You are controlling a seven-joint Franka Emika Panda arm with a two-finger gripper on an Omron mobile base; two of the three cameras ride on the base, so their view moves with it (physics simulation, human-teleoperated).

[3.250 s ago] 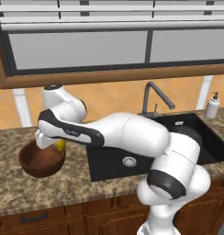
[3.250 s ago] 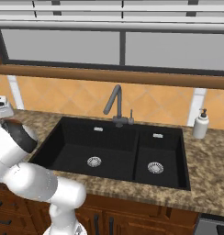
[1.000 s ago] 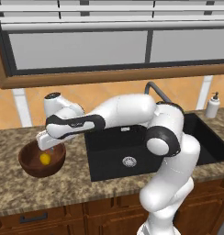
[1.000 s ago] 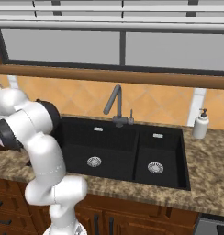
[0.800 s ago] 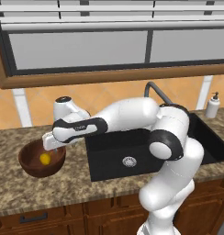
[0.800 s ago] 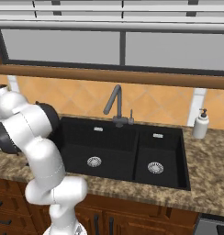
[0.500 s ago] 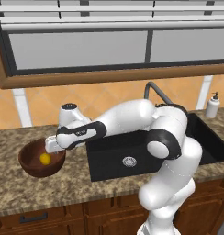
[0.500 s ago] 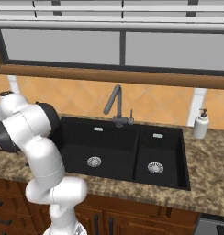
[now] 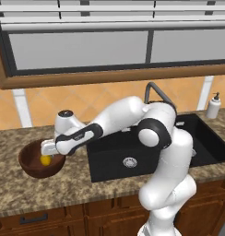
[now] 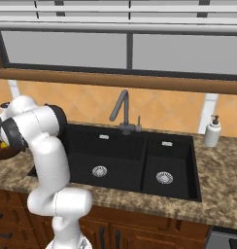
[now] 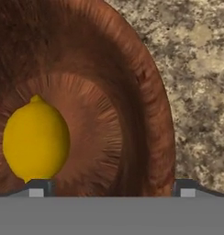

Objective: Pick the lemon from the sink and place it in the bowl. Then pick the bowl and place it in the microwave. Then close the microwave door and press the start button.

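The yellow lemon [image 11: 36, 140] lies free on the bottom of the reddish-brown wooden bowl [image 11: 137, 105]. That bowl [image 9: 29, 162] stands on the granite counter left of the black sink [image 9: 146, 152], with the lemon [image 9: 45, 160] showing inside it. My gripper [image 9: 48, 153] reaches down at the bowl's right side. In the hand view the gripper [image 11: 110, 189] is open: one fingertip [image 11: 36, 188] is inside the bowl by the lemon, the other fingertip [image 11: 185, 188] is outside the rim. The microwave and its door are out of view.
A grey gooseneck faucet [image 10: 121, 111] rises behind the double-basin sink [image 10: 125, 155]. A white soap dispenser [image 10: 212, 131] stands on the counter at the back right. Speckled granite counter [image 11: 196, 69] surrounds the bowl. A wide window runs above the tiled backsplash.
The lemon has left my fingers and now rests in the bowl. My hand has since slid right and down to the bowl's right rim, while the elbow swung up over the sink.
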